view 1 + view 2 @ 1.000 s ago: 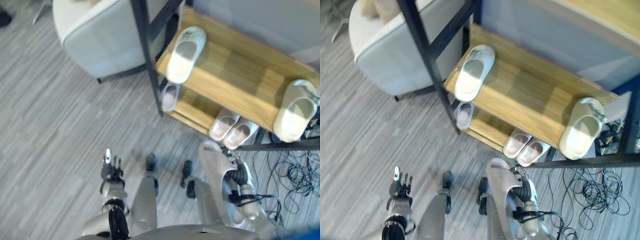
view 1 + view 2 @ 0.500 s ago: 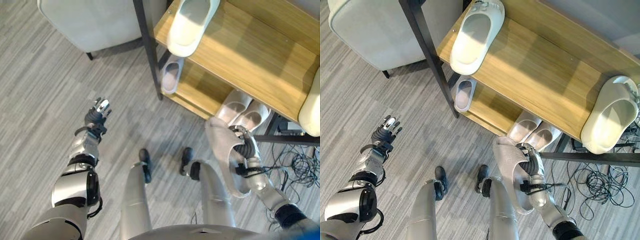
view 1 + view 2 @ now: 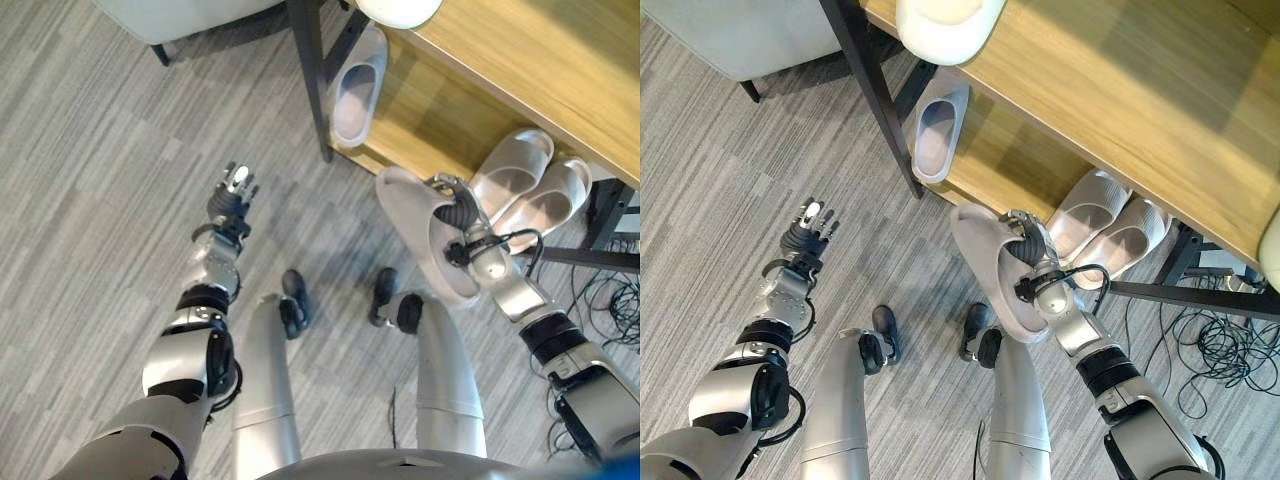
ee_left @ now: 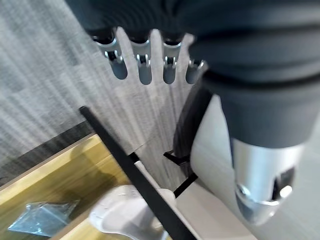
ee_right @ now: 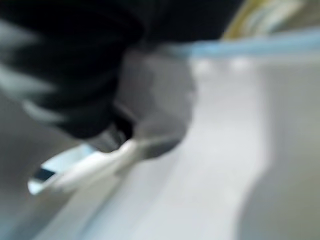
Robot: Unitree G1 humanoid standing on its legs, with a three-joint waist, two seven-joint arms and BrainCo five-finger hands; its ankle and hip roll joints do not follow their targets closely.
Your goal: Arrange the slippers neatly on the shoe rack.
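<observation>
My right hand (image 3: 1032,262) is shut on a pale grey slipper (image 3: 982,258), fingers curled over its strap. The slipper hangs tilted just in front of the shoe rack's lower shelf (image 3: 992,165), toe toward the rack. On that shelf lie a single grey slipper (image 3: 938,128) at the left and a pair of matching slippers (image 3: 1087,205) at the right. A cream slipper (image 3: 940,22) rests on the upper shelf (image 3: 1120,90). My left hand (image 3: 806,226) is stretched out over the floor, open and holding nothing, its fingers (image 4: 145,62) straight.
The rack's black post (image 3: 308,75) stands between my left hand and the lower shelf. A light armchair (image 3: 730,35) stands at the back left. Loose cables (image 3: 1220,345) lie on the floor at the right, beside a black crossbar (image 3: 1195,297).
The camera has tipped down toward the floor. My right hand has carried the slipper forward, up to the lower shelf's front. My left arm has stretched out ahead.
</observation>
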